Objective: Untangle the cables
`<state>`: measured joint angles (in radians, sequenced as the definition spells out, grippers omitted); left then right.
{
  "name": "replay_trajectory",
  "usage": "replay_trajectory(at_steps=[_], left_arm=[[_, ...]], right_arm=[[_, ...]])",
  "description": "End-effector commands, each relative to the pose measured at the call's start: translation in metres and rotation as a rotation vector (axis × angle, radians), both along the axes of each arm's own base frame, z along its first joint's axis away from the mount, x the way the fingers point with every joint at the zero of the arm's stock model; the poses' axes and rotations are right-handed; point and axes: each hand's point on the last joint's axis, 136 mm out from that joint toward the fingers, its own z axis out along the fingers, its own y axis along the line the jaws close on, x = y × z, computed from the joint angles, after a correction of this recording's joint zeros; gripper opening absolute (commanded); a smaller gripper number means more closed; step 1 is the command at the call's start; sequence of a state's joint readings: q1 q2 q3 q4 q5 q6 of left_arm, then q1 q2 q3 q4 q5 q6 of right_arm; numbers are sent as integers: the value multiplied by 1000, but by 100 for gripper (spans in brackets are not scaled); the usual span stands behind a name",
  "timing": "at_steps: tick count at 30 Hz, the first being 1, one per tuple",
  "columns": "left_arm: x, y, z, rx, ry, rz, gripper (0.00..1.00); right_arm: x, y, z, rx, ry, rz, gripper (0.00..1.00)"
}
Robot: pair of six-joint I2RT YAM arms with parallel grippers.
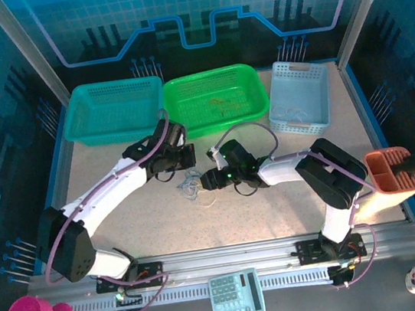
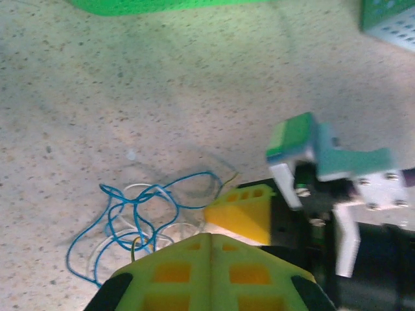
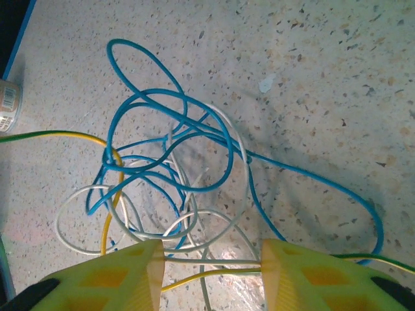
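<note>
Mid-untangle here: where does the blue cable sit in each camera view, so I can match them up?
Top external: blue cable at mid-table, nearer than the green basket.
Left wrist: lower left, just beyond the left gripper's shut fingertips.
Right wrist: centre, looping beyond the right gripper, one strand trailing right.
Shared landmark: the speckled table under it.

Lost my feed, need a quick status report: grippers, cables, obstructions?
Left gripper shut above cables. Right gripper open, strands between its fingers. All tangled on table. Green basket stands clear.
</note>
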<state>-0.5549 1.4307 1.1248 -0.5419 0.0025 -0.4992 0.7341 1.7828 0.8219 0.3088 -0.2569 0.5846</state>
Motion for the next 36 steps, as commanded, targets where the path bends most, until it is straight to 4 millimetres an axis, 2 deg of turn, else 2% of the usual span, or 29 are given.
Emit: replay_trajectory(at_steps=[1, 11, 21, 26, 30, 36], left_arm=[[-1, -12, 30, -149, -17, -5, 0], [0, -13, 77, -226, -70, -7, 0], [3, 3, 111, -196, -144, 7, 0], [8, 10, 139, -211, -202, 13, 0], [14, 13, 168, -248, -261, 15, 0], [28, 14, 204, -287, -338, 23, 0]], right_arm=[[4, -4, -6, -2, -3, -37, 44], [0, -14, -21, -31, 23, -59, 42], [-4, -19, -29, -44, 40, -67, 42], [-4, -20, -30, -47, 42, -68, 41], [-5, -20, -31, -48, 47, -67, 41], [-4, -19, -30, -45, 47, -66, 41]])
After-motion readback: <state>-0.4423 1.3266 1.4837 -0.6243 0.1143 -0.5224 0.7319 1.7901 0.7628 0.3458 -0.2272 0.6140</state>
